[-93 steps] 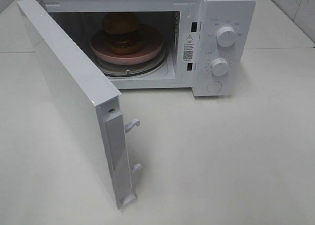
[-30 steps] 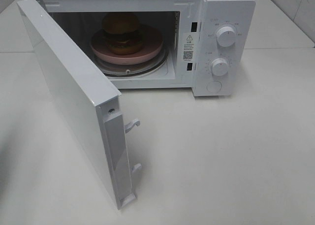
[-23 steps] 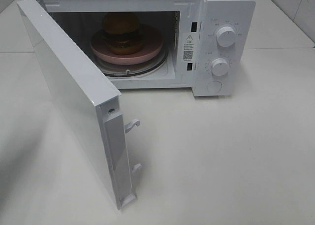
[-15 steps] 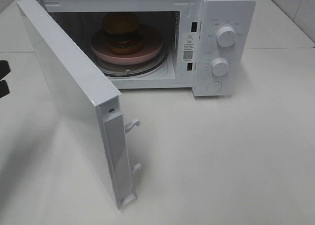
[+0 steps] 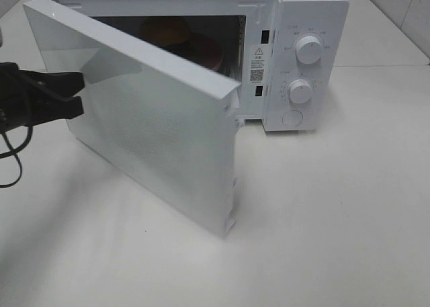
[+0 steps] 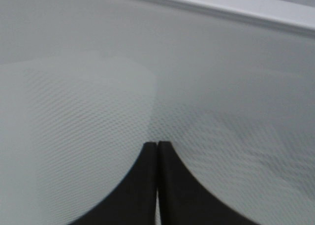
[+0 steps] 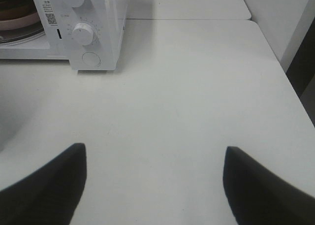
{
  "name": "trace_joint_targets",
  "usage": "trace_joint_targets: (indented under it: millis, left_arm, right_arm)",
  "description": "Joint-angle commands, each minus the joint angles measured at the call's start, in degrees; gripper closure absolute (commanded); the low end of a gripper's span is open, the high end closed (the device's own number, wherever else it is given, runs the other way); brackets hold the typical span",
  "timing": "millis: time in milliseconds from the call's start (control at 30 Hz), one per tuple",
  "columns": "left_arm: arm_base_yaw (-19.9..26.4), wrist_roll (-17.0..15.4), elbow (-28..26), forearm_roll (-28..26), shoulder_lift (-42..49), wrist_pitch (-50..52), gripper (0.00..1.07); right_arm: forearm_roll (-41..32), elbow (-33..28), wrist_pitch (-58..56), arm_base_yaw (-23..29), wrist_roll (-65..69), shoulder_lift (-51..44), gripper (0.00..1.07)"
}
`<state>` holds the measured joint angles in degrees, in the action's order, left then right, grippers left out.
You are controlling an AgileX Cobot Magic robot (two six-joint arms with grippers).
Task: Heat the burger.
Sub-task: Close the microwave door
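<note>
left gripper (image 6: 157, 146) jaws pressed together, left arm (image 5: 30, 99) stretched level; right gripper (image 7: 153, 151) jaws spread wide, empty.

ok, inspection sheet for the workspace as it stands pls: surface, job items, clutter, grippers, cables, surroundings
Surface: white table, no spills seen.
Job's things: burger on a pink plate inside the microwave, mostly hidden by the door, which stands half shut.
Clutter: nothing seen.
Grippers: left gripper shut, tips at the door's outer face; right gripper open, holding nothing, over the table.
Cables: dark cable looping beside the left arm.
Surroundings: tiled wall behind, at the right.
</note>
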<state>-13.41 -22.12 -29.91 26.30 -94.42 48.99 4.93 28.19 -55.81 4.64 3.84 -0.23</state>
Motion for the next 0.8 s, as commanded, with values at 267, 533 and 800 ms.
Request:
trace_joint_targets:
  millis: [267, 533, 800]
  left_arm:
    - [-10.4, 7.1, -3.8, -16.4, -1.9, -1.6, 1.07]
    - [-16.9, 10.5, -9.7, -23.4, -5.3, -5.4, 1.07]
    - [-19.9, 11.3, -16.3, -27.9, -9.1, -8.4, 1.07]
  right_arm:
    - [-0.2, -0.1, 1.0, -0.2, -0.7, -1.7, 0.32]
    - [-0.2, -0.1, 1.0, -0.2, -0.7, -1.7, 0.32]
    - [-0.2, -0.1, 1.0, -0.2, -0.7, -1.7, 0.32]
